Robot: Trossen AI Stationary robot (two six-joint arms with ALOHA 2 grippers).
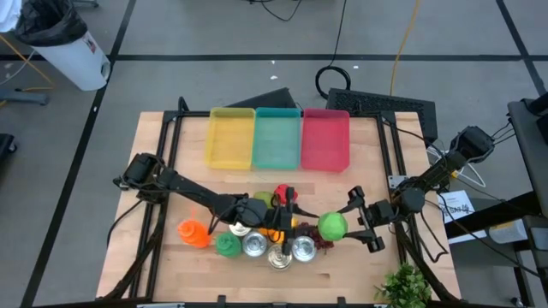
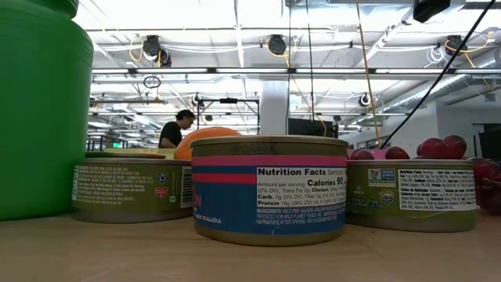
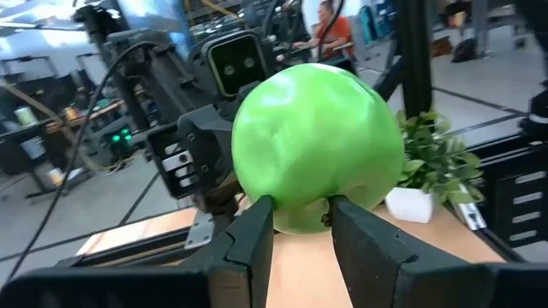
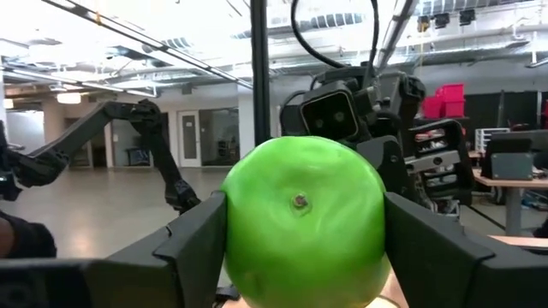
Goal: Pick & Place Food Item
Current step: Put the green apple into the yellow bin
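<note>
Green apple [image 1: 332, 225] is up off the tabletop [image 1: 360, 274], pinched across its sides in the right pincer [image 4: 300, 248], and the left pincer [image 3: 300, 224] now has its tips closing at the underside. Danger here: two arms on one smooth round fruit (a tug either way) could pop it loose onto the cluster below. Count: three bins [image 1: 278, 137], four cans [image 2: 268, 188], one orange bottle [image 1: 193, 232], one green bottle [image 1: 226, 245].
</note>
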